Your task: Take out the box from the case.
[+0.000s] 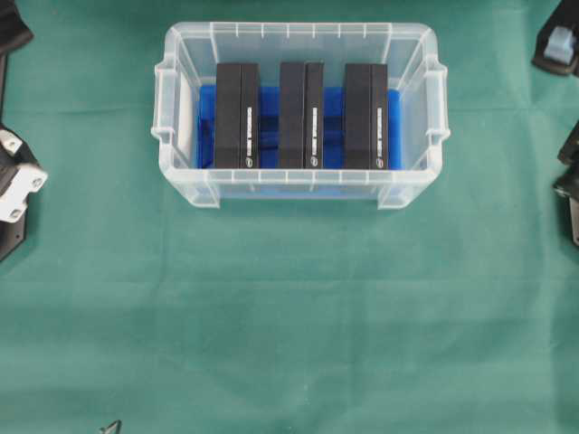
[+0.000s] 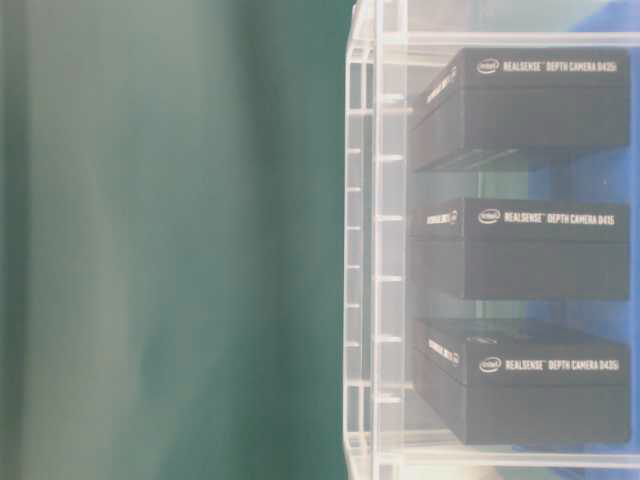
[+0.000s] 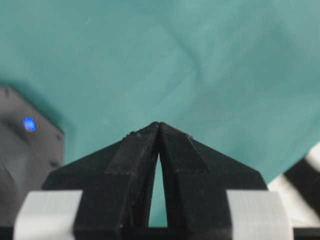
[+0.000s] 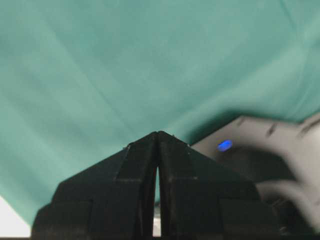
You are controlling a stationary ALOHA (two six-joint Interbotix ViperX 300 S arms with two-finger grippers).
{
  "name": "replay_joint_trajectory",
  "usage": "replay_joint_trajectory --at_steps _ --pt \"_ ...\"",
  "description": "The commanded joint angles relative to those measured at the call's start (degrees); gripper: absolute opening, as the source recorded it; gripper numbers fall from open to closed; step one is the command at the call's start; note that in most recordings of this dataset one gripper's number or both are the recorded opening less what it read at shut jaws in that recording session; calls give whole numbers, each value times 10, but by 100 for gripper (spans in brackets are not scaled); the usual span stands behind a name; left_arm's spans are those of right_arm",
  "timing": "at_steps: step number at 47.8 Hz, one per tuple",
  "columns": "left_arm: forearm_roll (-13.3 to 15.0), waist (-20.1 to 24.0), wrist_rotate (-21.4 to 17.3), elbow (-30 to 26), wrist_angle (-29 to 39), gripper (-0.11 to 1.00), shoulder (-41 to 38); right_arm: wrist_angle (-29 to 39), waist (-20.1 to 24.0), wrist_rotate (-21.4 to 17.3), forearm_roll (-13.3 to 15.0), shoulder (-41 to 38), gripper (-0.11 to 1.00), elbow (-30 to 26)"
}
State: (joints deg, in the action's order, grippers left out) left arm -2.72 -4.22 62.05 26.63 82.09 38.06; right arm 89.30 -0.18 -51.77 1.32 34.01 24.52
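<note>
Both grippers, left (image 3: 159,125) and right (image 4: 158,133), are clamped tight on nothing, fingertips touching, over bare green cloth (image 1: 289,316). Farther back, the clear case (image 1: 300,181) holds three black RealSense camera boxes (image 1: 301,115) standing side by side on its blue liner (image 1: 269,127).

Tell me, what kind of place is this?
Probably a robot lab's test table. A green cloth covers it, a clear plastic case holds three black camera boxes, and robot arm parts sit at the edges.
</note>
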Motion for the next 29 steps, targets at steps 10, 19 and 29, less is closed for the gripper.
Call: replay_joint_trajectory --at_steps 10,19,29 --pt "-5 4 173 -19 63 9 -11 1 -2 -250 10 -2 1 -14" --pt "-6 4 171 -26 69 9 -25 2 -2 -293 16 -5 1 -14" --pt "-8 11 171 -29 69 9 -26 -1 -2 -293 21 -7 1 -15"
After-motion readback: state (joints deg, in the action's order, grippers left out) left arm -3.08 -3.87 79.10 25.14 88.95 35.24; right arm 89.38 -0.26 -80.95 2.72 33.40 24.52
